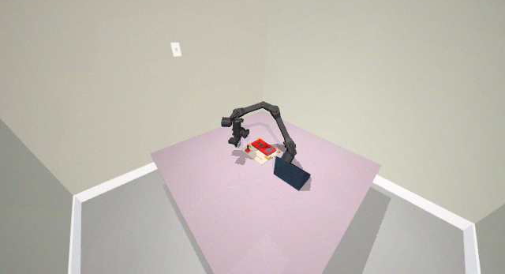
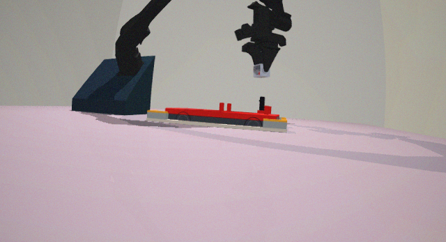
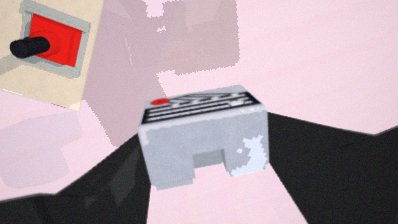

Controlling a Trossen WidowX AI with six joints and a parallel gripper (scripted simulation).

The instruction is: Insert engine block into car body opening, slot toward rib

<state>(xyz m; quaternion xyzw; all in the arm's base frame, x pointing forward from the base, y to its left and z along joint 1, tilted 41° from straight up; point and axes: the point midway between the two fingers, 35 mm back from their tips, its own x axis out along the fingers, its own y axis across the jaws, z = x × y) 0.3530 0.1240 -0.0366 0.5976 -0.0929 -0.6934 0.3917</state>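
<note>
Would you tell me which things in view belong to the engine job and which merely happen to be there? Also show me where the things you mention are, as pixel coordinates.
For the job:
- engine block (image 2: 260,72) (image 3: 205,145)
- car body (image 1: 263,147) (image 2: 209,113)
- gripper (image 2: 262,68) (image 3: 201,129)

Not needed:
- wall plate (image 1: 176,49)

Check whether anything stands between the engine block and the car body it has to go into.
Yes: the black peg stands between the engine block and the car body, though the block appears to hang above the peg's tip.

end effector (image 2: 262,68): closed on grey block (image 2: 261,71) | raised above car body (image 2: 216,114)
</note>
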